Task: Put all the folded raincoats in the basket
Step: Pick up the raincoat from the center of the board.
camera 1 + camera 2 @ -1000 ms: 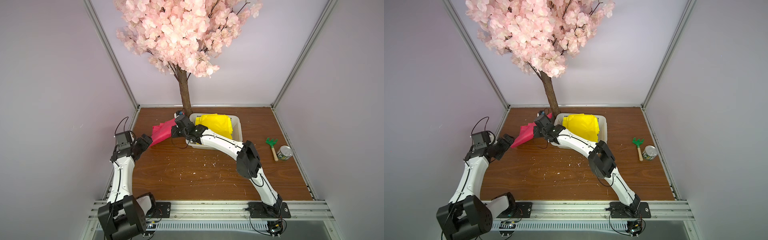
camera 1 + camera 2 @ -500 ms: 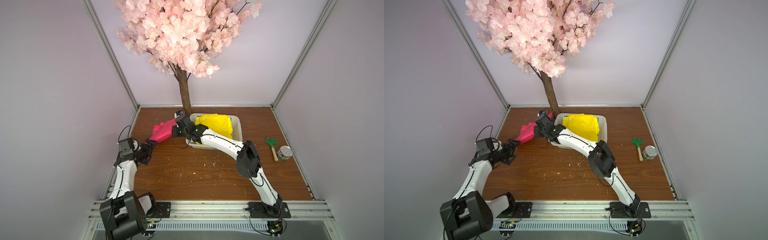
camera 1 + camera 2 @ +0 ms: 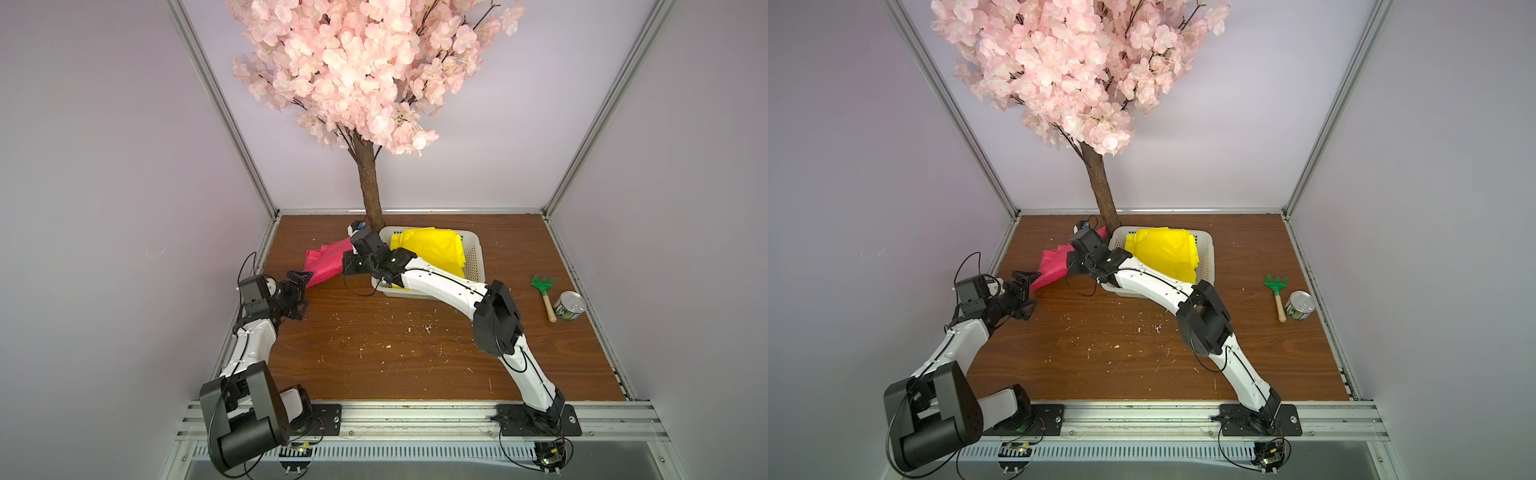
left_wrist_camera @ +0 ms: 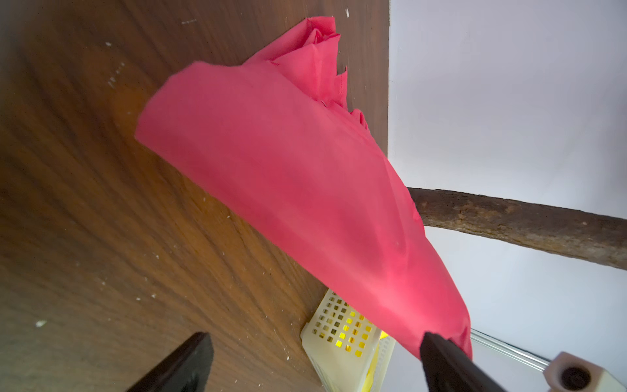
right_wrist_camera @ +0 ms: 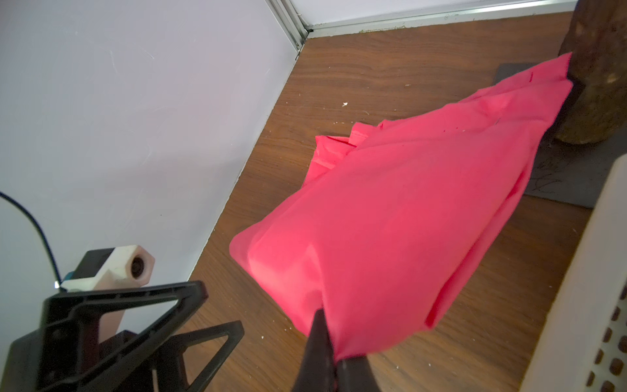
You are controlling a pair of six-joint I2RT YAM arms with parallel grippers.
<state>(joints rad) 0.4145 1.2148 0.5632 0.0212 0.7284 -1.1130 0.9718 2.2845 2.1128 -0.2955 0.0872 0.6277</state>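
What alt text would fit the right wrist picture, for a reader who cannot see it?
The right end effector, shut, pinches one end of a pink raincoat above a wooden table. The open left end effector is nearby; a white basket and a tree trunk stand close by.

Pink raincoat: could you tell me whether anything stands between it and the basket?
Nothing visible does: the right gripper holds the pink raincoat beside the basket. A yellow raincoat already lies inside.
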